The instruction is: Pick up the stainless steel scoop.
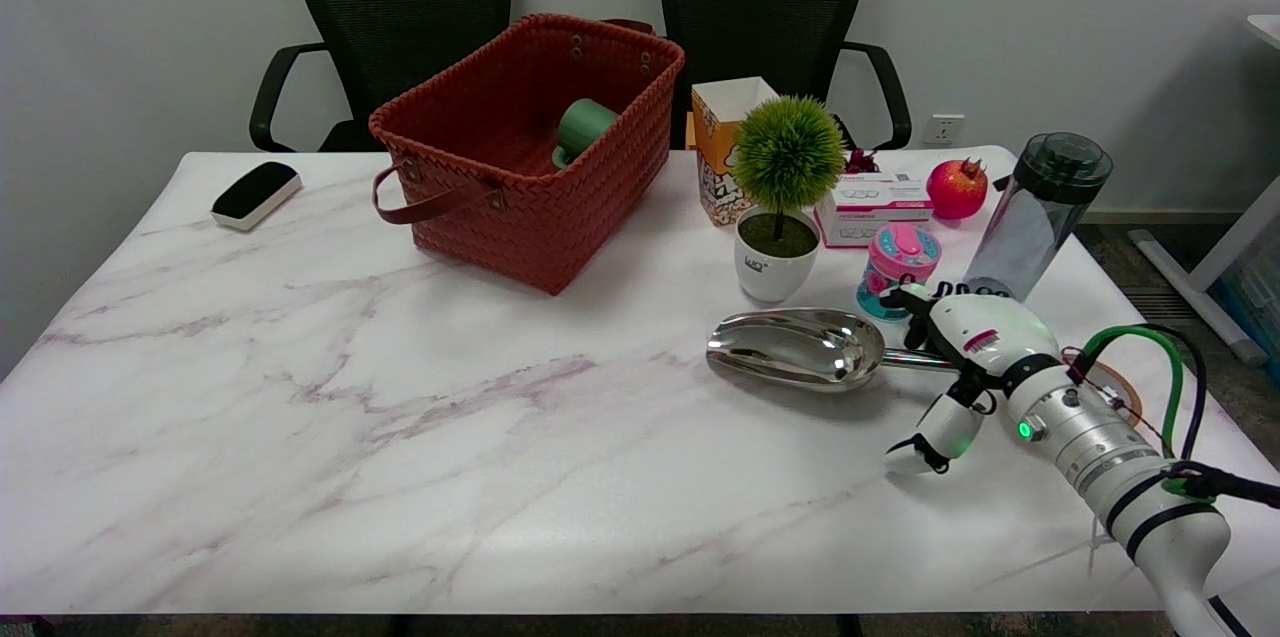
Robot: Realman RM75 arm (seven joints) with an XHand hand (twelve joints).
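The stainless steel scoop (797,347) lies on the marble table (400,437) right of centre, bowl to the left and its thin handle (910,363) running right. My right hand (962,352) hovers over the far end of that handle, palm down, and hides it. Its fingers curve down on the far side of the handle and the thumb (925,437) hangs apart on the near side. Nothing is gripped; the scoop rests flat on the table.
Just behind the hand stand a pink and teal cup (896,267) and a tall dark bottle (1040,212). A potted green plant (785,197), a popcorn box (725,147), a white box (872,205) and a pomegranate (956,187) lie further back. A red woven basket (530,152) holds a green cup.
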